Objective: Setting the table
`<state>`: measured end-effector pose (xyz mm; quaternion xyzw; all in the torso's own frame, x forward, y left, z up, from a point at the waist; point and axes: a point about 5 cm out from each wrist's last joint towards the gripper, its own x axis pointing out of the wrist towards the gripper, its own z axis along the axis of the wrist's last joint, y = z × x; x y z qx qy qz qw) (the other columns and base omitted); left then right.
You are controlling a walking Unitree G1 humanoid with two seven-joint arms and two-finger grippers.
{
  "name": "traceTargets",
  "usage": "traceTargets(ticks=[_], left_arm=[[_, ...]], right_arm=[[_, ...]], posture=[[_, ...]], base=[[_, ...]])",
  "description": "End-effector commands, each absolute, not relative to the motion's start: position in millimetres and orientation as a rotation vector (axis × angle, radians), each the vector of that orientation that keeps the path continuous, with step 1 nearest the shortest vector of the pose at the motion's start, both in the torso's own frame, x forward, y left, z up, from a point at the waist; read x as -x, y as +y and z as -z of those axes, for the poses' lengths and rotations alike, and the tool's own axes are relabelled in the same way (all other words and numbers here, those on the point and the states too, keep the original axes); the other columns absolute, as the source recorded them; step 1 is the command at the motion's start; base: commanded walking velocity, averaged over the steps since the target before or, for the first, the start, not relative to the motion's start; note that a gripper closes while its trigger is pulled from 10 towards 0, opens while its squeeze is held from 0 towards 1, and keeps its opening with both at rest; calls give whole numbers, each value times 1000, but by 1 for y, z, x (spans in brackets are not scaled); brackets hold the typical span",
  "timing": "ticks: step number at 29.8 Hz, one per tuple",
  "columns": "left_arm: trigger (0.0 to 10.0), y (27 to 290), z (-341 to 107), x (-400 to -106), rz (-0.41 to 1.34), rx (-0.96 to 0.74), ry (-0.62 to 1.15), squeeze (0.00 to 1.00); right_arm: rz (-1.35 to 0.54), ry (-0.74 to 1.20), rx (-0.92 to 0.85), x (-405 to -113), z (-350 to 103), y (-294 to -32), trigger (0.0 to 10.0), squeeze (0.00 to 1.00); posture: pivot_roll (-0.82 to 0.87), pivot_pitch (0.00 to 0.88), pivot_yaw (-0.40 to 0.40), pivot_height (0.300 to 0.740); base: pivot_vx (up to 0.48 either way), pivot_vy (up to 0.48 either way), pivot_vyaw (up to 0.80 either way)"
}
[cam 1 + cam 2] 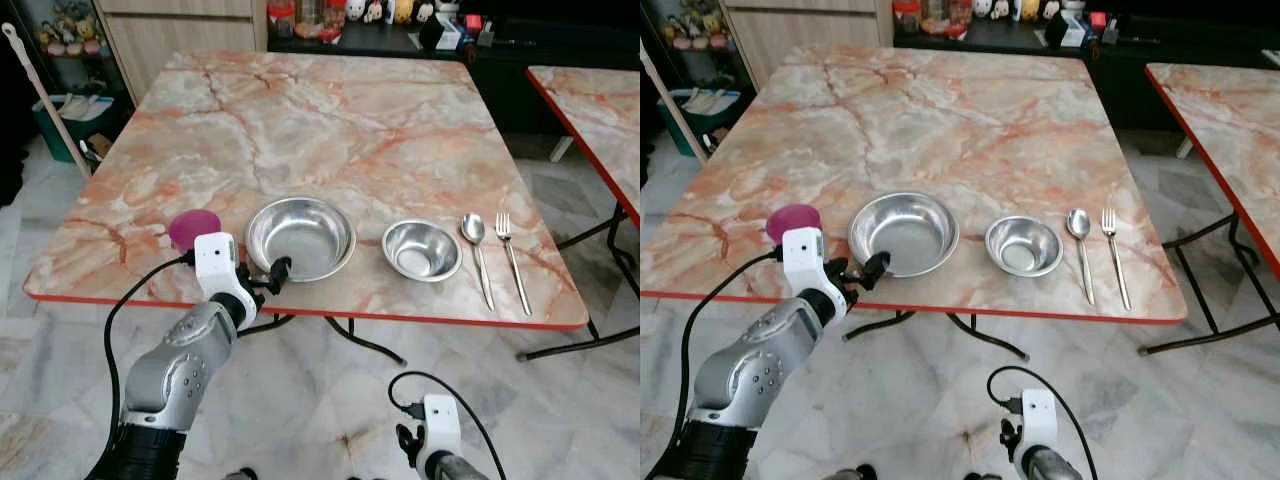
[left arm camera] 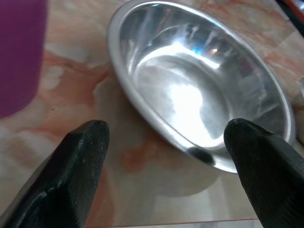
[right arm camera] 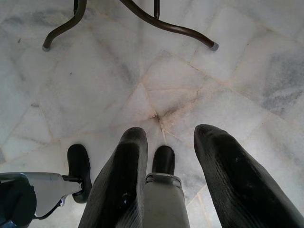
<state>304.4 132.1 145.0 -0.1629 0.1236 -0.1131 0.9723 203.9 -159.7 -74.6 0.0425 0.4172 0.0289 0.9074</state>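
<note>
Steel large bowl (image 1: 300,237) sits near the table's (image 1: 330,120) front edge, beside the purple cup (image 1: 194,228). Your left gripper (image 2: 166,142), spread wide and empty, faces its rim; straddle that rim squarely before closing. The right gripper (image 3: 166,156) hangs parted, empty.

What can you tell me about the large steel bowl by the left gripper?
The large steel bowl is round, shiny metal with a thin rolled rim, upright and empty. It sits on the marble table near the front edge, between the purple cup and the small steel bowl. The open left gripper hovers at its near rim, apparently not touching.
</note>
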Motion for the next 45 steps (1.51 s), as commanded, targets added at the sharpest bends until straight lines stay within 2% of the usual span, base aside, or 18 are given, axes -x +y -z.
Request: traceTargets(ticks=[1,14,29,39,45], left_arm=[[10000,133,-150,-304,221,334,253,0],[10000,120,-155,-310,218,416,274,0],[10000,114,-146,-319,117,371,341,0],[10000,104,-147,-324,103,400,339,0],[10000,99,-148,-327,33,419,342,0]], right_arm=[[-54,878,-86,-199,77,-161,10000,0],[-56,876,-92,-199,77,-159,10000,0],[-55,875,-93,-199,77,-159,10000,0],[-55,876,-95,-199,77,-158,10000,0],[-57,877,-98,-198,78,-157,10000,0]], posture=[[124,148,-46,740],[115,147,-44,740],[107,145,-41,740],[105,144,-40,740],[105,141,-36,740]], base=[[0,0,0],[0,0,0],[0,0,0],[0,0,0],[0,0,0]])
